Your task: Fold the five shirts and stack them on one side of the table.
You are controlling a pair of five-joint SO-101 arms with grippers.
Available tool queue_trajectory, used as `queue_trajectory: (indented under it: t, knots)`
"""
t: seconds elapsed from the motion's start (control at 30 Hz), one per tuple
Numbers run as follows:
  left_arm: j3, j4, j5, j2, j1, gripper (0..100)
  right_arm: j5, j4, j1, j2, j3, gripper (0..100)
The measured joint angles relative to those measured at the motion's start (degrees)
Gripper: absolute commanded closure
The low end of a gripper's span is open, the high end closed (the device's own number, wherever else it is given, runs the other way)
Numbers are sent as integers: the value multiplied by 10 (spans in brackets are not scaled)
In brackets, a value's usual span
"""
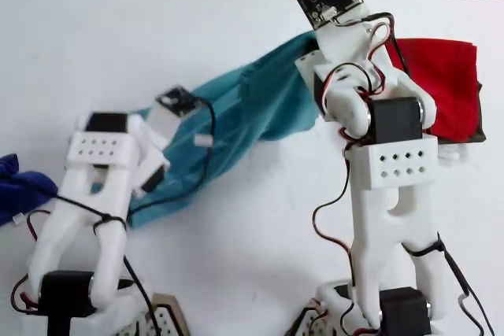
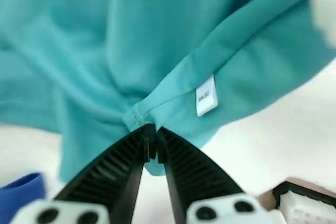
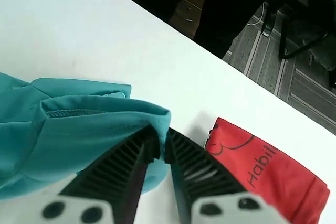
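Note:
A teal shirt hangs stretched across the middle of the white table, held at both ends. My left gripper is shut on a hem fold of the teal shirt, near its small white label; in the high view this arm stands at the left. My right gripper is shut on the other end of the teal shirt, and its arm stands at the right. A folded red shirt lies at the table's right, beside the right gripper. The red shirt carries dark print.
A blue shirt lies bunched at the table's left edge, seen also as blue cloth in the left wrist view. Bare white table spreads at the back left. Beyond the table's far edge is a dark floor with chair legs.

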Motion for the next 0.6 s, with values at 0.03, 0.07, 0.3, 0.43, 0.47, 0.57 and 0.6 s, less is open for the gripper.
queue_trajectory:
  t: [0.03, 0.07, 0.3, 0.43, 0.47, 0.57, 0.6]
  knots:
    - [-28, 26, 0, 0, -4, 973, 0, 0, 0, 0, 0, 979]
    - [-57, 47, 0, 0, -9, 973, 0, -4, 0, 0, 0, 979]
    - [-251, 109, -25, 0, -76, 973, 0, -100, 0, 34, -23, 980]
    - [-342, 111, -33, 0, -102, 973, 0, -95, 1, 105, -116, 980]
    - [-360, 111, -33, 0, -107, 973, 0, -84, 1, 120, -149, 980]
    - [-411, 114, -37, 0, -110, 973, 0, -42, 1, 158, -261, 980]
    - [-429, 121, -39, 0, -112, 973, 0, -25, 1, 167, -300, 980]
